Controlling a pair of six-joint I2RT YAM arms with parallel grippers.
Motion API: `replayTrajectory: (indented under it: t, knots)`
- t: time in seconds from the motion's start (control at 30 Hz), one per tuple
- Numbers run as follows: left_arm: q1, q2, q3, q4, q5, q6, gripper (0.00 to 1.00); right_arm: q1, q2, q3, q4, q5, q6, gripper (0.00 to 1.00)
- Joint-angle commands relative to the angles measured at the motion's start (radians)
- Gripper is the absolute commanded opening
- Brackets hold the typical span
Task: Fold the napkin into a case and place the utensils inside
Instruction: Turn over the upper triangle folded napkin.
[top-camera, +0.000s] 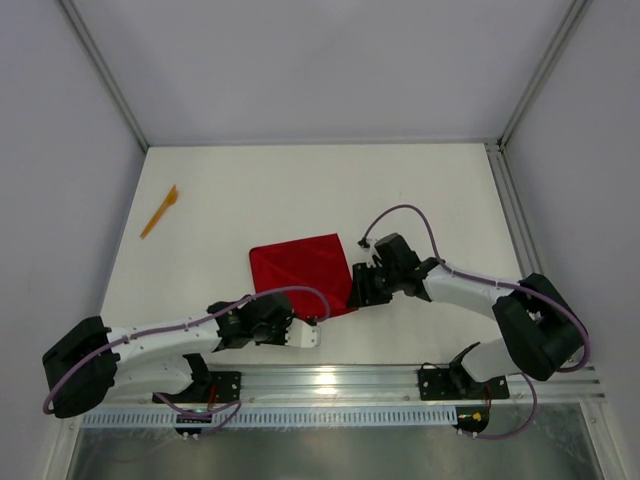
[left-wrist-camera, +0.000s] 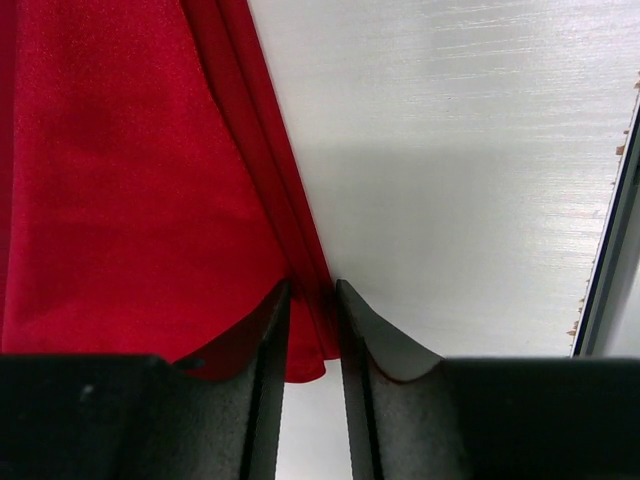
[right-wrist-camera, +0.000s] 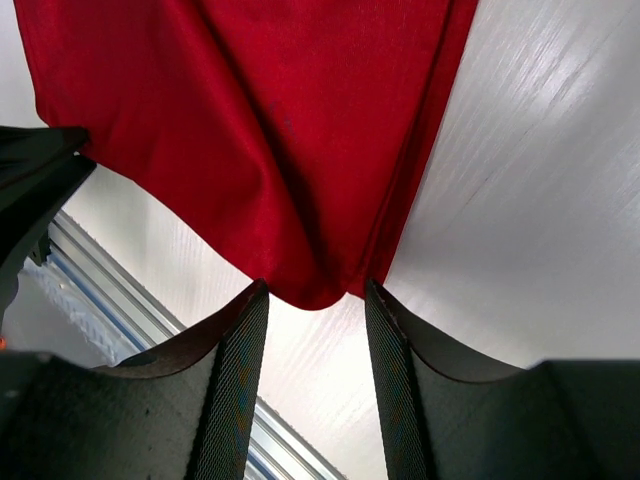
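The red napkin (top-camera: 300, 268) lies near the middle of the white table, folded over along its right side. My left gripper (top-camera: 325, 320) is at its near left corner. In the left wrist view the jaws (left-wrist-camera: 312, 292) stand narrow, with the napkin's (left-wrist-camera: 120, 180) folded edge pinched between them. My right gripper (top-camera: 355, 298) sits at the near right corner. Its jaws (right-wrist-camera: 315, 292) are open, and the napkin's (right-wrist-camera: 260, 120) rounded corner lies just beyond the fingertips, untouched. One orange utensil (top-camera: 160, 211) lies far left near the wall.
An aluminium rail (top-camera: 330, 380) runs along the table's near edge, close behind both grippers, and it also shows in the wrist views (left-wrist-camera: 610, 250) (right-wrist-camera: 110, 280). White walls and metal frame posts (top-camera: 105, 75) enclose the table on three sides.
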Motion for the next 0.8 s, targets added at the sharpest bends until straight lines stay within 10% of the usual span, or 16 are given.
replayTrajectory:
  t: [0.0, 0.53, 0.63, 0.77]
  knots:
    - [-0.003, 0.012, -0.006, 0.032, 0.012, 0.036, 0.26, 0.024, -0.021, -0.026, 0.045, -0.017, 0.021, 0.49]
    - [-0.030, 0.001, -0.015, 0.052, 0.049, 0.099, 0.00, 0.043, -0.006, -0.049, 0.082, 0.061, 0.075, 0.09]
    - [-0.032, -0.005, -0.028, 0.052, 0.048, 0.112, 0.00, 0.043, -0.013, -0.060, 0.054, 0.064, 0.066, 0.10]
    - [-0.030, -0.014, -0.035, 0.063, 0.040, 0.134, 0.00, 0.043, -0.029, -0.060, 0.022, 0.017, 0.044, 0.43]
